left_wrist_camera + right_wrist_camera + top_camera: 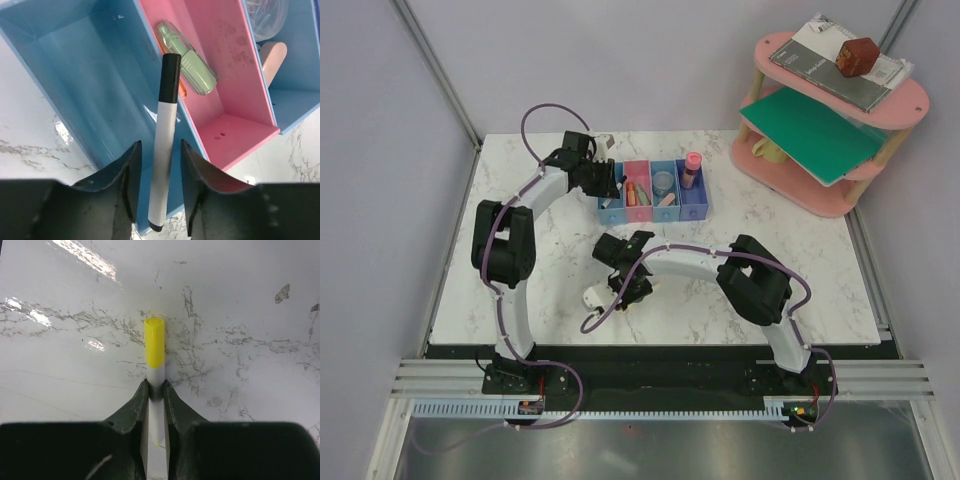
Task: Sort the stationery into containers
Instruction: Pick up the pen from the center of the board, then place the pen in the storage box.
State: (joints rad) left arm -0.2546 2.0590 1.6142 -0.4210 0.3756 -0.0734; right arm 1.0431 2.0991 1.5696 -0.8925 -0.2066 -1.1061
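The left gripper [161, 144] hangs over the light blue bin [90, 90], the leftmost of the row. Its jaws are slightly parted around the black-white pen [167, 115], with a thin gap on each side. Further right, the right gripper [155, 386] pinches a yellow-capped white marker [154, 345] over the marble table [250, 315].

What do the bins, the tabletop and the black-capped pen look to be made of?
Bins: glossy moulded plastic, going by sharp highlights and thin walls. Tabletop: marble-look with grey veins and glare; real stone or laminate cannot be told. Black-capped pen: smooth plastic, likely, white barrel with a soft sheen.
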